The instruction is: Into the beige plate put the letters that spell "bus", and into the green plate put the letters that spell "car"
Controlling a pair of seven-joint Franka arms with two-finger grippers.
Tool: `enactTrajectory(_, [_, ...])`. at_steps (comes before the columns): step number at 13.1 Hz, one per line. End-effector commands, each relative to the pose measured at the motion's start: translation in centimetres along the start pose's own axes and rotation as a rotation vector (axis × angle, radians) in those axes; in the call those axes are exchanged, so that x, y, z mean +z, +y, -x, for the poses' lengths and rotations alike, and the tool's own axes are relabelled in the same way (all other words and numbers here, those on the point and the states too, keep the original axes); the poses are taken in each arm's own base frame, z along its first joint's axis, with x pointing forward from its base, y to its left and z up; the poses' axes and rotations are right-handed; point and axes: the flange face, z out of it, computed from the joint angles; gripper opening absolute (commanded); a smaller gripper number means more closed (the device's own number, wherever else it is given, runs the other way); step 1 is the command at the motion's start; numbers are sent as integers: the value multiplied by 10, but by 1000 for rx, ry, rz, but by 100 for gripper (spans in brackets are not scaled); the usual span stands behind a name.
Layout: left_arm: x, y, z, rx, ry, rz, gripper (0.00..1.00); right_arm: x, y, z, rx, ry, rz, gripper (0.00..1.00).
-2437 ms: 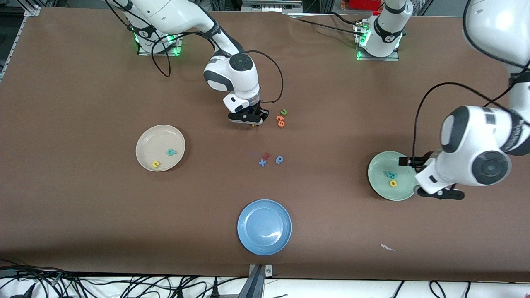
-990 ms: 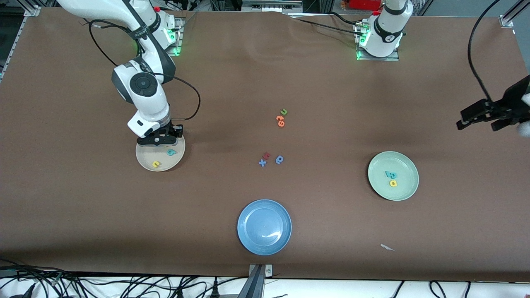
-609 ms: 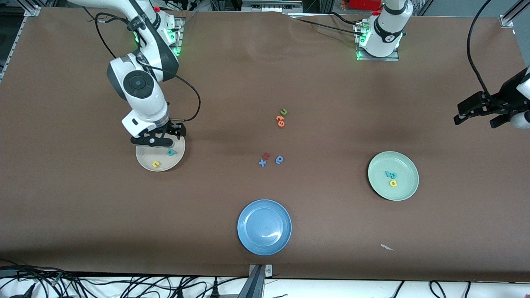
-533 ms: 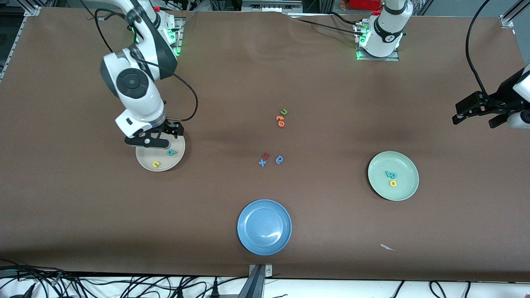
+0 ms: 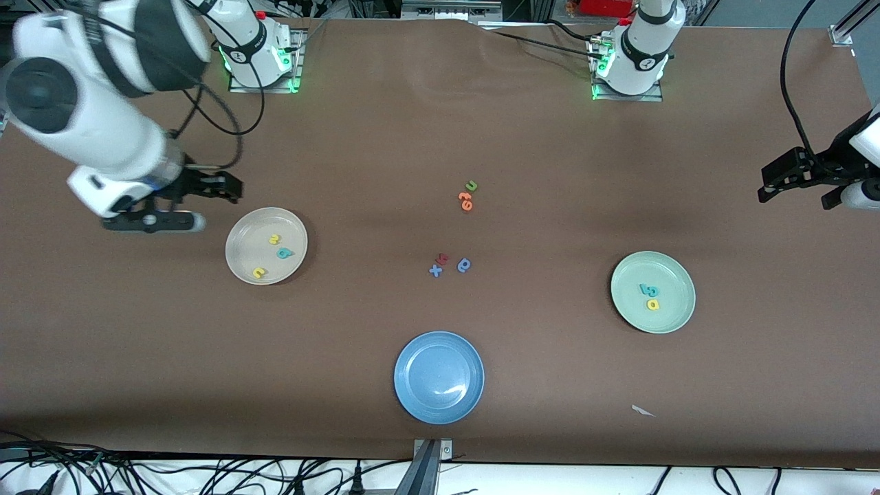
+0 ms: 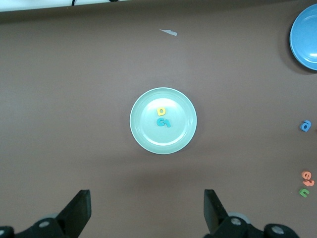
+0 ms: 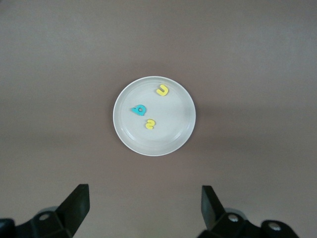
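Brown table covering (image 5: 550,385) fills the front view, and only that view takes in all three plates at once. Each wrist view looks straight down on one plate.

Toward the right arm's end sits the round, shallow cream-beige plate (image 5: 237,237). It holds the teal foam "b" (image 5: 283,253), the yellow foam "u" (image 5: 258,273) and the smaller yellow foam "s" (image 5: 274,239), all lying flat and apart from one another. The right wrist view shows their shapes far more plainly.

Toward the left arm's end sits the round pale mint-green plate (image 5: 670,320). In it the teal "c" and teal "r" (image 5: 647,290) touch each other, with the yellow foam "a" (image 5: 652,304) just beside them.

A round blue plate (image 5: 438,377) lies nearest the front camera. Loose letters lie mid-table: a green "u" (image 5: 471,185), orange letters (image 5: 465,201), a red letter (image 5: 443,258) and blue letters (image 5: 449,267).

The right gripper (image 5: 175,210) hangs beside the beige plate, over bare table, jaws spread wide and holding nothing. The left gripper (image 5: 801,184) waits high over the table, jaws likewise apart and bare.
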Motion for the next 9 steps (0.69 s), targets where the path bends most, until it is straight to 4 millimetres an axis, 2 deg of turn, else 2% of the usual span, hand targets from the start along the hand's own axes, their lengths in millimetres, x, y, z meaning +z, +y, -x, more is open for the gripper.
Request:
enactTrajectory(1, [7, 3, 5, 41, -31, -14, 100, -24, 50, 6, -51, 16, -67, 100])
enactTrajectory(3, [6, 5, 6, 48, -33, -14, 100, -30, 67, 11, -60, 23, -68, 100])
enactTrajectory(9, [9, 10, 4, 56, -38, -13, 100, -31, 70, 13, -52, 17, -48, 100])
